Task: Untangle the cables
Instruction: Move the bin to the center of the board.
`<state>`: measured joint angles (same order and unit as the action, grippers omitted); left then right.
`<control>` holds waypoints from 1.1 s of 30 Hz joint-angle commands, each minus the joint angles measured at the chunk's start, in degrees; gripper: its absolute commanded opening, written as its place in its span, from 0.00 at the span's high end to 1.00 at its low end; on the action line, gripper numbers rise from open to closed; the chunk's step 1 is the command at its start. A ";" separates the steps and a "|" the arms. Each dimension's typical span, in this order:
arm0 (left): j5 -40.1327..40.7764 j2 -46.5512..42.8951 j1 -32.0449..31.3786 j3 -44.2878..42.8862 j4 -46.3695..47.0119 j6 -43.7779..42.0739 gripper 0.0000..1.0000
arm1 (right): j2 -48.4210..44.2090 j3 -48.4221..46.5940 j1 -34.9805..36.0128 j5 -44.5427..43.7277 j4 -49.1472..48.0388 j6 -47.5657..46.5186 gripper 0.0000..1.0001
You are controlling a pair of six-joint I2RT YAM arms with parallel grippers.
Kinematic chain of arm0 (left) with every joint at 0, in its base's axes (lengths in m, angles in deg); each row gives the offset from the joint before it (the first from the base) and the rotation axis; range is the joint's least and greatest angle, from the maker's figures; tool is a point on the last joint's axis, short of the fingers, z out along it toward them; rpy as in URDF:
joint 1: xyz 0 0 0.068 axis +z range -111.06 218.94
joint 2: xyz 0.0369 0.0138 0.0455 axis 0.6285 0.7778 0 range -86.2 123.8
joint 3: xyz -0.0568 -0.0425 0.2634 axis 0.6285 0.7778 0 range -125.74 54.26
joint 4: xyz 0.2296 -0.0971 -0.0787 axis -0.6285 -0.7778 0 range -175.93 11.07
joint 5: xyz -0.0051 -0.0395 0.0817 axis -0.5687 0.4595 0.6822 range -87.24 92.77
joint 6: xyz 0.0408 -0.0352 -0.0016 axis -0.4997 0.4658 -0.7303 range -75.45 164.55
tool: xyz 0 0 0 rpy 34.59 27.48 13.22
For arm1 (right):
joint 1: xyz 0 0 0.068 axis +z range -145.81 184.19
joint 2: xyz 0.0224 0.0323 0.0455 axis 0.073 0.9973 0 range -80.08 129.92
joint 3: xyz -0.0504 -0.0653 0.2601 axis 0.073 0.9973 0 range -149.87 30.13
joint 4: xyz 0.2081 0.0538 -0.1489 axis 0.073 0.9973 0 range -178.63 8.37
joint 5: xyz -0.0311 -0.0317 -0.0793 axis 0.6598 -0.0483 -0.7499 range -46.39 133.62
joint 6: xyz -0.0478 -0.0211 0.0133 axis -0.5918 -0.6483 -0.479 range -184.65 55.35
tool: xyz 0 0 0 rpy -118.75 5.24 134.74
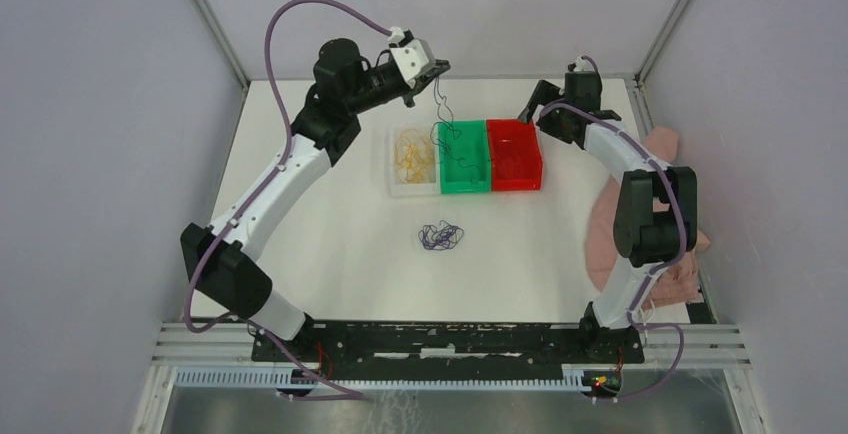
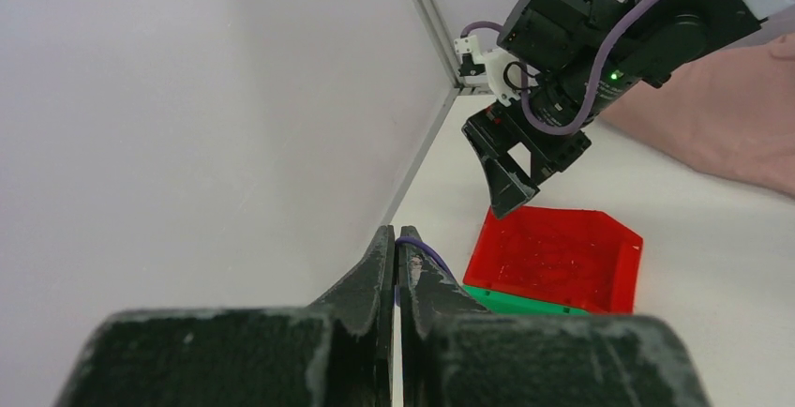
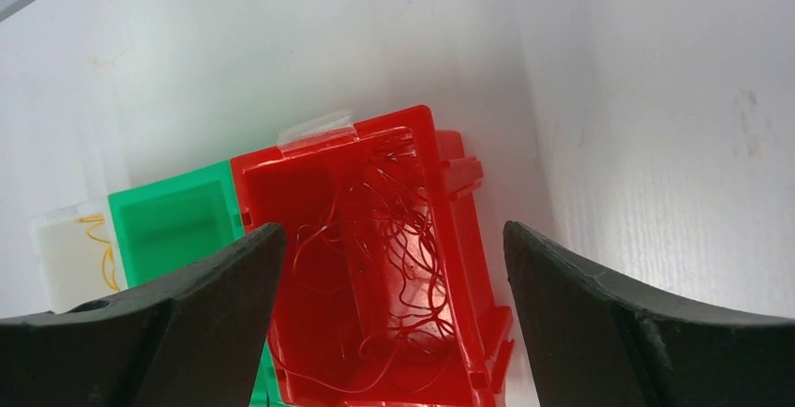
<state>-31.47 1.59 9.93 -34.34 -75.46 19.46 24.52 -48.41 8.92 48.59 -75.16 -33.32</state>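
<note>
Hanging from the left fingers [image 2: 391,255], a dark blue-purple cable [image 1: 440,114] runs down in a thin wavy line to the green bin [image 1: 465,187], and its lower part appears to lie inside this bin. The left fingers are pressed together and pinch the top of this cable. In the left wrist view only a short purple loop of it shows at their tips. The left arm is raised above the far side of the white worktop [image 1: 330,254], close to the back wall.

Three bins stand side by side, touching each other, in the far middle of the worktop. The white bin [image 1: 412,191] is on the left and holds the yellow cable [image 1: 413,154] in a loose heap. The green bin is in the middle. The red bin [image 1: 517,186] is on the right, and the red cable [image 3: 394,210] lies inside it, spread in many thin curls over the bottom.

The right fingers [image 1: 536,106] are spread wide apart and hold nothing. They hover just above the far end of the red bin and point down toward it.

A second bundle [image 1: 440,236] of dark blue-purple wire lies knotted on the worktop, nearer than the bins and well apart from both arms. A pink cloth [image 1: 665,144] lies at the right edge of the worktop, under the right arm.
</note>
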 commanded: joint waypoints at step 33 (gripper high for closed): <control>12.86 12.60 -4.87 2.43 3.14 -14.15 0.97 | -8.65 16.66 1.99 9.33 -18.02 14.22 0.21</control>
<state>-21.57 16.08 5.12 -34.01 -74.50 9.26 22.16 -34.18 8.74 58.97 -87.90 -21.73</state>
